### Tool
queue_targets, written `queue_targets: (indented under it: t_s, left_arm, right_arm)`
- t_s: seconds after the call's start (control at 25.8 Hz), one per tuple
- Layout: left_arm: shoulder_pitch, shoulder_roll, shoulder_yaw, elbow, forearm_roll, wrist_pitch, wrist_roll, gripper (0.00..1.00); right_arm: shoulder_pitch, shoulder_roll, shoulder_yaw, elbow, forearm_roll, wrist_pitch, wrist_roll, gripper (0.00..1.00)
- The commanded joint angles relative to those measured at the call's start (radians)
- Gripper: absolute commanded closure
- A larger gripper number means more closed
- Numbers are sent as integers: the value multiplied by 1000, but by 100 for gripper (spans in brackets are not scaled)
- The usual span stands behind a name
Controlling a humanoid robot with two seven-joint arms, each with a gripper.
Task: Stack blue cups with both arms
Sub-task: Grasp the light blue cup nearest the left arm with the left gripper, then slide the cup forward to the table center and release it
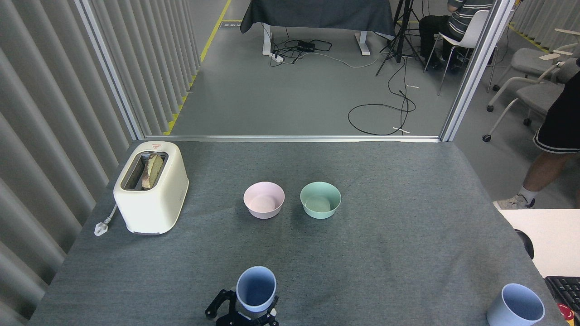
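Observation:
One pale blue cup (256,287) is upright near the front middle of the grey table (408,235). Black gripper parts reach up around its lower half from the bottom edge. This is my left gripper (244,313), and it appears shut on the cup, with its arm out of view. A second blue cup (516,309) stands alone and upright at the table's front right corner. My right gripper is out of view.
A cream toaster (152,188) with toast in it stands at the left, its plug (100,227) lying beside it. A pink bowl (263,199) and a mint-green bowl (320,199) sit mid-table. A person's leg (541,167) is by the right edge, near a white desk (548,235) with a keyboard (564,290).

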Motion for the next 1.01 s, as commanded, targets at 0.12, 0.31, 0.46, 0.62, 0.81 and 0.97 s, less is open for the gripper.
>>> queue_targets:
  t_s: [0.12,0.31,0.46,0.62,0.81,0.97]
  left_arm:
    - [-164,-122,-64,195,-21,-2,0,40]
    - [-156,-130,-81,235,-20,5,3,40]
    - [-129,-121,-72,233,-9,6,8,39]
    - [-100,-118,-73,229,-9,6,3,39]
    - [-83,-119,-70,229,-7,6,3,37]
    - [-90,-119,-68,230,-6,6,3,30]
  right_arm:
    - [5,5,2,1,-1,25,5,0]
    - [5,5,-1,1,-1,27,5,0]
    - [0,0,1,1,-1,25,5,0]
    - [-2,-1,13,4,-3,28,5,0]
    - [-2,-1,18,8,-4,45,3,0]
    - [0,-1,19,8,-4,45,-3,0]
